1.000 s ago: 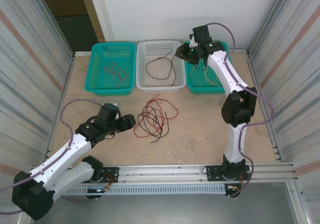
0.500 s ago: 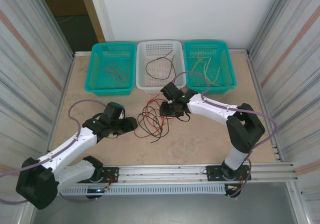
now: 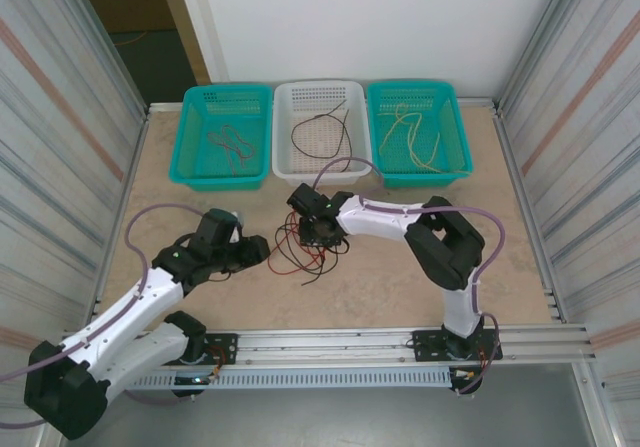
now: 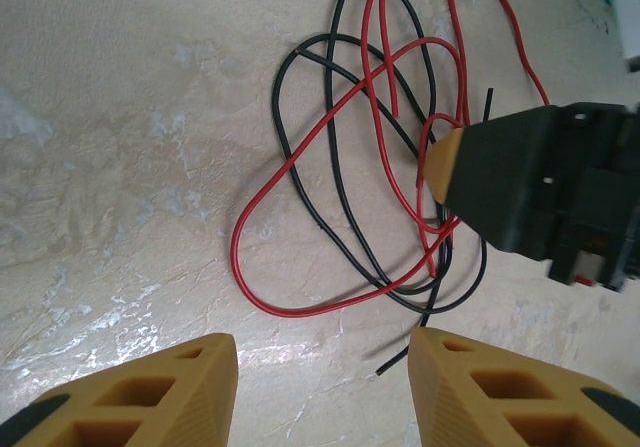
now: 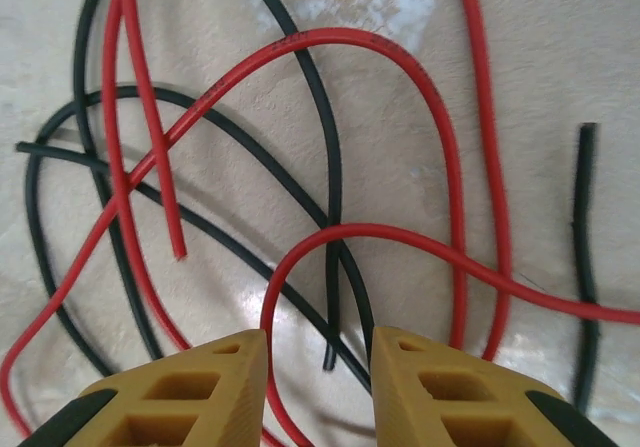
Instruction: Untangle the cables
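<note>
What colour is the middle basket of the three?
The middle basket is white, best seen in the top external view.

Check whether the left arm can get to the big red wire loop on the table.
Probably yes. The left arm's fingers stand open facing the red wire loop, with only table between. The right arm's fingers sit right at the wire bundle, low over the table.
</note>
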Available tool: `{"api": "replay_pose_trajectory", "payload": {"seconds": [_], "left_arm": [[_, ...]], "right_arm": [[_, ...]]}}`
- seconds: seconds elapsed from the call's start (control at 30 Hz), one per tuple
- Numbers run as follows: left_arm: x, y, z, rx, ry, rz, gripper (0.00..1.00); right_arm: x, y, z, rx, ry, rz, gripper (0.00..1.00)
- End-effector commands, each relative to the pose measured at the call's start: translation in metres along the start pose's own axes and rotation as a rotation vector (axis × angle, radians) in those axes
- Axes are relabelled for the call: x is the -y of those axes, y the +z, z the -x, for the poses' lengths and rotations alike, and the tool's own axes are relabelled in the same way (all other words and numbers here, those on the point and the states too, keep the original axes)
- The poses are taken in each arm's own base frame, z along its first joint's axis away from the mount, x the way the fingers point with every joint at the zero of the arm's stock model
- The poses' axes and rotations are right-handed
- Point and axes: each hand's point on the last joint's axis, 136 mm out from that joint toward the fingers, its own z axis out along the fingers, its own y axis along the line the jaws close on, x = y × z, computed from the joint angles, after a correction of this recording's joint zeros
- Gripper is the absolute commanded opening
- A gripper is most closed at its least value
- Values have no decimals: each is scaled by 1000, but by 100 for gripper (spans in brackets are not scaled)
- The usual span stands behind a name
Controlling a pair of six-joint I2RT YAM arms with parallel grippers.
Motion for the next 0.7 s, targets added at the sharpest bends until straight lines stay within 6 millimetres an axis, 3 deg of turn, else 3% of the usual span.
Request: {"api": "replay_pose_trajectory", "payload": {"seconds": [0.0, 0.13, 0.43, 0.67], "left_arm": [[-7, 1, -3, -7, -20, 21, 49], [-5, 2, -3, -15, -21, 8, 48], [-5, 5, -3, -13, -20, 6, 48], [-5, 6, -4, -17, -19, 3, 47]], "right_arm": [[-9, 7, 2, -5, 35, 2, 30], [-11, 8, 0, -14, 27, 6, 31], [-17, -12, 4, 49, -27, -33, 29], [-18, -3, 0, 28, -51, -61, 26]]}}
